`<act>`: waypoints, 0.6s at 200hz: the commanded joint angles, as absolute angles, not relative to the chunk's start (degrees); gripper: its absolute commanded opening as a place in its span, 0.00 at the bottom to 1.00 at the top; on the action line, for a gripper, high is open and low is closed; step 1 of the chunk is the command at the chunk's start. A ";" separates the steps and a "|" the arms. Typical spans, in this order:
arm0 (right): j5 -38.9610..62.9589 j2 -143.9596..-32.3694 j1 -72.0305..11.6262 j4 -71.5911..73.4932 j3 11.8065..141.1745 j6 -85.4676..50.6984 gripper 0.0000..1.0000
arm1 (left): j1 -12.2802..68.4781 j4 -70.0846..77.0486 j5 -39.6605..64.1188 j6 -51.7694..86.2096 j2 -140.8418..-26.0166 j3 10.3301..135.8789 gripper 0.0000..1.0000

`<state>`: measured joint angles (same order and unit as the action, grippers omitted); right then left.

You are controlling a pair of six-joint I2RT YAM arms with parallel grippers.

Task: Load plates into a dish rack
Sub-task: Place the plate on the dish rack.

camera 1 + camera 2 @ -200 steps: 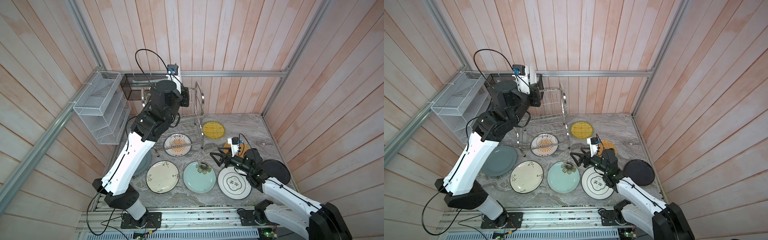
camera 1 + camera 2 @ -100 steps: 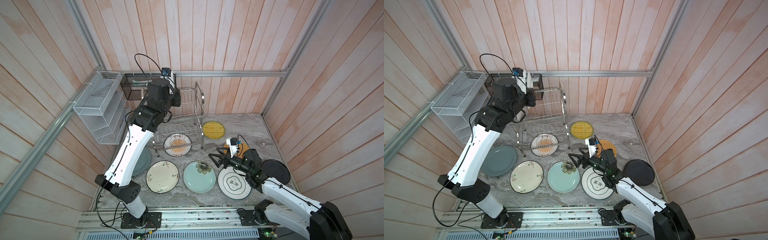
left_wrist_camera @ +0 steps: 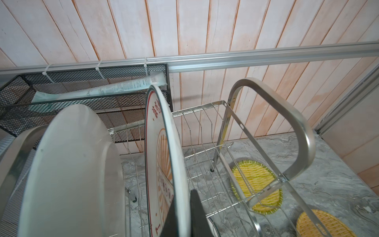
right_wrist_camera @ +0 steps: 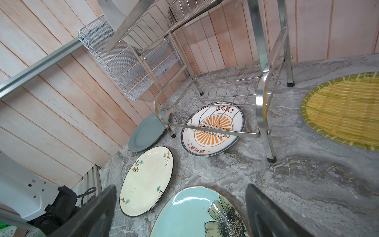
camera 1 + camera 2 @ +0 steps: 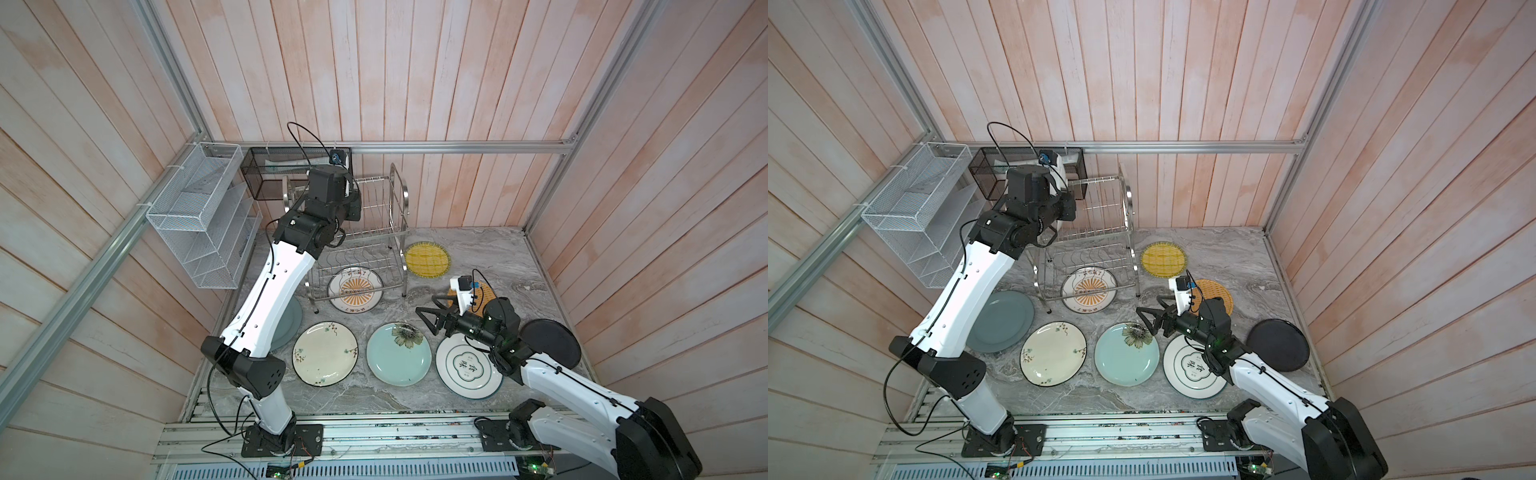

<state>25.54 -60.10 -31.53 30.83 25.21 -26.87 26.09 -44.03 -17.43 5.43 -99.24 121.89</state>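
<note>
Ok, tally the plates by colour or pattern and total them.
Sunburst: 2, flat sunburst plate, upright sunburst plate
White plate, back showing: 1
Lettered white plate: 1
Cream floral plate: 1
Pale blue plate: 1
Grey plate: 1
Black plate: 1
Yellow woven plate: 1
Orange woven plate: 1
Total: 10

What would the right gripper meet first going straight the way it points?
Probably the pale blue flower plate, lying just ahead of and below the open right gripper. Height is unclear; clearing that, the cream floral plate comes next.

Left arm raised, left gripper (image 3: pixel 183 198) clamped on sunburst plate (image 3: pixel 162 156) rim, right gripper (image 5: pixel 424 303) low, jaws spread wide.
</note>
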 commanded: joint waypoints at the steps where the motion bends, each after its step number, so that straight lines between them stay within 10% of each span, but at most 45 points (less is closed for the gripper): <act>1: 25.06 -60.30 -31.97 31.77 25.64 -26.11 0.98 | 25.20 -41.23 -19.99 5.34 -98.76 120.74 0.00; 120: 24.74 -62.46 -32.61 31.32 26.32 -25.63 0.98 | 21.57 -40.77 -18.69 5.40 -97.23 119.59 0.00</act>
<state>25.45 -62.06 -32.14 30.85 25.23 -26.68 23.03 -43.70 -19.49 5.41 -99.22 120.09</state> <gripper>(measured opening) 0.978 0.086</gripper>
